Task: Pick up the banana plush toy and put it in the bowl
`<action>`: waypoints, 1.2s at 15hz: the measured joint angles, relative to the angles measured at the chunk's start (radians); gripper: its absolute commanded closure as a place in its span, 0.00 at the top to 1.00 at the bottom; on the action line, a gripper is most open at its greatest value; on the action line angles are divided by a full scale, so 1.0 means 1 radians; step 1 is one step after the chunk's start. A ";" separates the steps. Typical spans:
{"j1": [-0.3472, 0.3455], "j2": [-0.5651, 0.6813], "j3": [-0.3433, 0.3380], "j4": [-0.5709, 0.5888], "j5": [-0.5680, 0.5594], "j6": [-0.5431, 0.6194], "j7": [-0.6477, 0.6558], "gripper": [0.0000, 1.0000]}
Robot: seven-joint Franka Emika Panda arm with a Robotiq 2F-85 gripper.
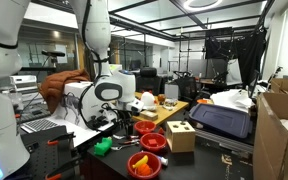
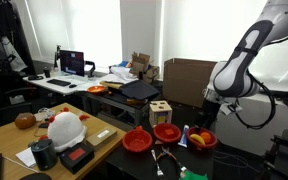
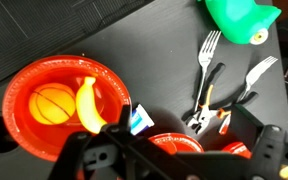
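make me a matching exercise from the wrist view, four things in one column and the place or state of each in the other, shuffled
Things:
1. banana plush toy
2. green toy
3. forks
4. gripper

Place or state:
a. open, holding nothing
b. inside the red bowl, beside the orange ball
c. at the top right of the view, on the dark table
d. lying side by side on the table, right of the bowl

Pairs: 1-b, 2-c, 3-d, 4-a
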 measured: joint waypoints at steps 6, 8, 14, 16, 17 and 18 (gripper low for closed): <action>-0.424 -0.152 0.398 -0.040 0.151 -0.072 -0.117 1.00; -0.501 -0.184 0.486 -0.024 0.192 -0.129 -0.118 1.00; -0.670 -0.285 0.681 0.005 0.312 -0.320 -0.141 1.00; -0.709 -0.335 0.709 0.016 0.341 -0.398 -0.141 1.00; -0.725 -0.365 0.720 0.021 0.362 -0.438 -0.141 1.00; -0.738 -0.400 0.728 0.026 0.387 -0.479 -0.141 1.00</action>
